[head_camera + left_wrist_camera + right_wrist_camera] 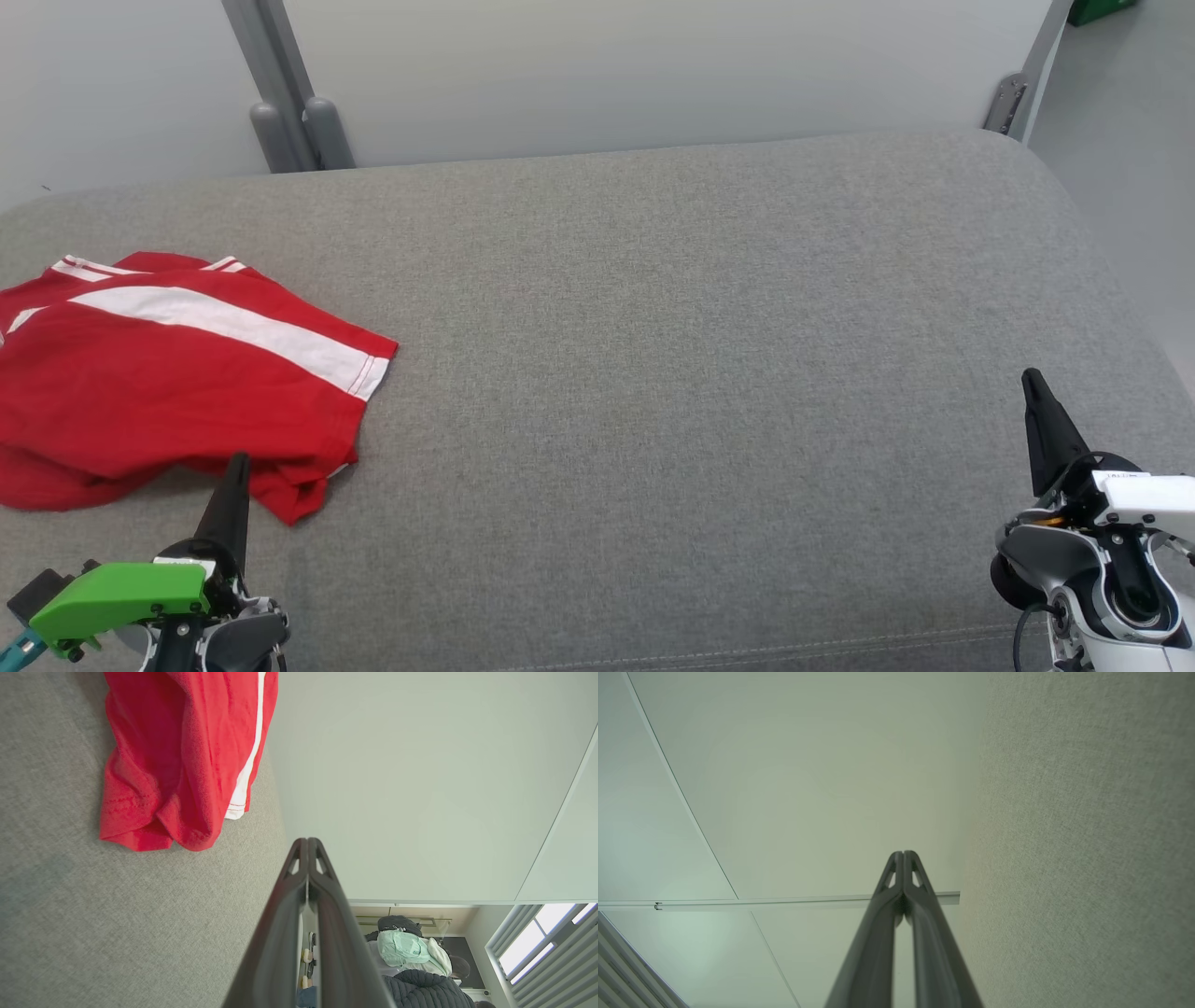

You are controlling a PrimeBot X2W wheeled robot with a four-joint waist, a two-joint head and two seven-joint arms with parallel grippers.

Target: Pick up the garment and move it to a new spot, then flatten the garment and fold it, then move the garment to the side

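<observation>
Garment (177, 392) crumpled near left tool (239, 459), fully closed, empty; right tool (1030, 375) likewise.

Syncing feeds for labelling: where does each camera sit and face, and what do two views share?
Head view: on the head, looking forward and down at a grey fabric cushion, rumpled red white-striped garment at left; left gripper lower left, right gripper lower right.
Left wrist view: on the left wrist, along its shut fingers, past garment and cushion to a pale wall.
Right wrist view: on the right wrist, along its shut fingers, cushion beside the wall.
Head and left wrist views share the garment.
</observation>
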